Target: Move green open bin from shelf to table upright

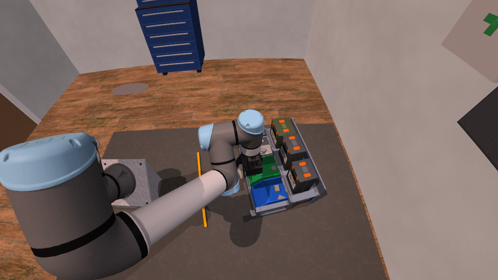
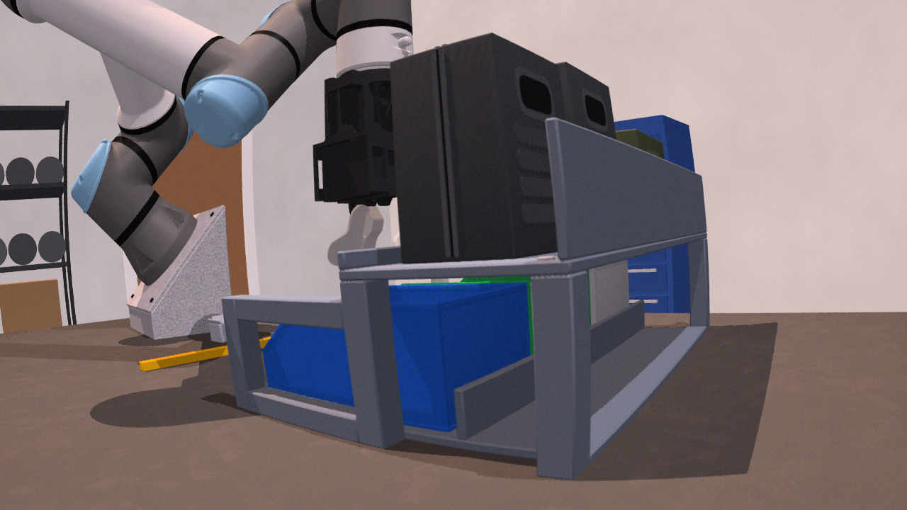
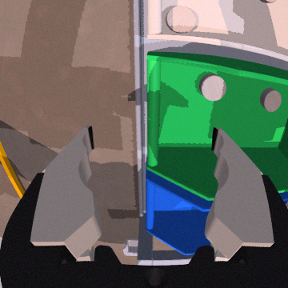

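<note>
The green open bin (image 1: 267, 167) sits in the low front row of the grey shelf (image 1: 285, 170), between a blue bin (image 1: 269, 195) and a pale bin (image 1: 265, 146). In the wrist view the green bin (image 3: 216, 120) holds two round grey parts (image 3: 213, 87). My gripper (image 1: 253, 166) (image 3: 153, 128) hangs above the bin's outer wall, pointing down. It is open and empty: one finger is over the table outside the shelf rail, the other over the bin's inside. From the side, a pale finger (image 2: 358, 236) ends just above the shelf; only a green sliver (image 2: 494, 279) shows.
Two black cases (image 1: 298, 167) and an olive case (image 1: 282, 128) stand on the shelf's upper level right behind the bins. A yellow bar lies on the table left of the shelf. The arm's base (image 1: 128, 181) stands at the table's left.
</note>
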